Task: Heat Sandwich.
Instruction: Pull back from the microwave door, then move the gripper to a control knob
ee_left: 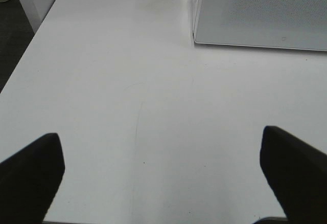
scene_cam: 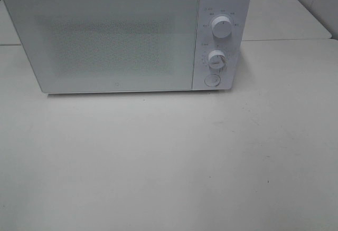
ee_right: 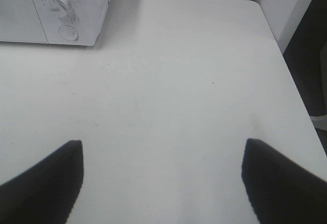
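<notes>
**benchrat:** Plain white surface (scene_cam: 169,162), pretty bare, with a white microwave (scene_cam: 105,36) sitting towards the back, a bit left of centre in the high view. Its door (scene_cam: 103,38) is shut and has that dotted frosted panel, so I can't see inside at all.

**torque_tim:** Controls are down its right side, yeah?

**benchrat:** Yep, upper knob (scene_cam: 222,26), lower knob (scene_cam: 216,58), and a round button (scene_cam: 212,80) under those. The right wrist cam picks up the lower knob and the button too.

**torque_tim:** And the arms?

**benchrat:** Neither shows in the high view. From the wrist cams, the left end effector (ee_left: 159,132) is released: its dark fingers (ee_left: 30,178) are spread wide with only bare surface between them, and the microwave's front corner is off ahead. The right end effector (ee_right: 162,142) is the same deal, fingers (ee_right: 41,188) well apart, gripping nothing, hanging over the surface with the microwave's control side further on.

**torque_tim:** So where's the sandwich?

**benchrat:** Honestly can't tell. It doesn't show in any of the three views, and the door panel hides whatever's behind it.
</notes>
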Controlling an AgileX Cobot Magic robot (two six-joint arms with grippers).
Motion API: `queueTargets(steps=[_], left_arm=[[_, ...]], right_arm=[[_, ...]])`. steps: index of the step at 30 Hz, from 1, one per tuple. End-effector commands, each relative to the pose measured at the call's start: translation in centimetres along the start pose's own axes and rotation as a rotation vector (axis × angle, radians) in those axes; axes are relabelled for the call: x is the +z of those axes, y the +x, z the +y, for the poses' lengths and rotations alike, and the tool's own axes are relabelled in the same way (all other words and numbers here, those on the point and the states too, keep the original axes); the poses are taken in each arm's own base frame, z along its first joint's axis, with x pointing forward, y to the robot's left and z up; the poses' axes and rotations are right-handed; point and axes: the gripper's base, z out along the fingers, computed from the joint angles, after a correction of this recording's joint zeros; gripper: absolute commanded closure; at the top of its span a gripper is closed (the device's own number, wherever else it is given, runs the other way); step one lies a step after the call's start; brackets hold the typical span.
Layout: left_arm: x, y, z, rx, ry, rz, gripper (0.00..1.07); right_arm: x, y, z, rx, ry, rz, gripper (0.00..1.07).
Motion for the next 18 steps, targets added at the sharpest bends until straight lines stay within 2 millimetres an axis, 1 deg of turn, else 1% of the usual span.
queueTargets(steps=[1,4,8,10,14,17,18], left_arm=[[-0.3,0.1,-0.1,-0.002,0.004,-0.031,0.09],[-0.3,0.1,-0.1,-0.002,0.004,-0.031,0.09],[-0.3,0.1,-0.1,-0.002,0.004,-0.031,0.09],[-0.3,0.1,-0.1,-0.002,0.004,-0.031,0.09],[-0.3,0.1,-0.1,-0.002,0.004,-0.031,0.09],[-0.3,0.1,-0.1,-0.002,0.004,-0.031,0.09],[-0.3,0.1,-0.1,-0.002,0.004,-0.031,0.09]], right_arm=[[-0.7,-0.3,-0.1,0.000,0.001,-0.070,0.27],[-0.8,-0.6,-0.1,0.001,0.000,-0.070,0.25],[-0.3,-1.3,0.0,-0.004,-0.003,-0.065,0.25],[0.2,-2.0,0.1,-0.010,-0.005,-0.064,0.25],[0.9,-2.6,0.3,-0.015,-0.008,-0.052,0.26],[2.0,-3.6,0.5,-0.019,-0.013,-0.046,0.27],[2.0,-3.6,0.5,-0.019,-0.013,-0.046,0.27]])
